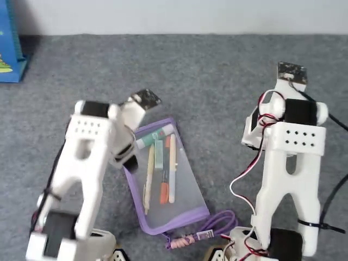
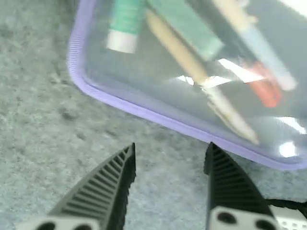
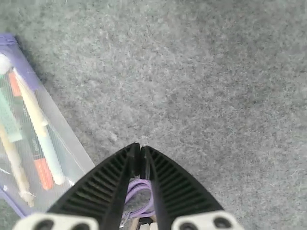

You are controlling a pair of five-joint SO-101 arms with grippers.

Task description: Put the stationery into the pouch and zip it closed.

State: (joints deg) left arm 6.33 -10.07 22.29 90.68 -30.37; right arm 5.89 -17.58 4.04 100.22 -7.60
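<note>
Leaning over the transparent plastic pouch with purple zip edging (image 1: 187,198), the left arm holds its left gripper (image 2: 171,148) low over the grey carpet (image 1: 217,81), just beside the pouch's purple rim, jaws spread wide and empty. The right gripper (image 3: 140,146) hangs over bare carpet beside the pouch, jaws pressed together on nothing. The pouch lies flat between the arms, its long axis running away from them. A green-and-white glue stick (image 1: 155,136) and pens (image 1: 171,168) lie inside. A purple cord loop (image 1: 217,223) trails from its near end.
</note>
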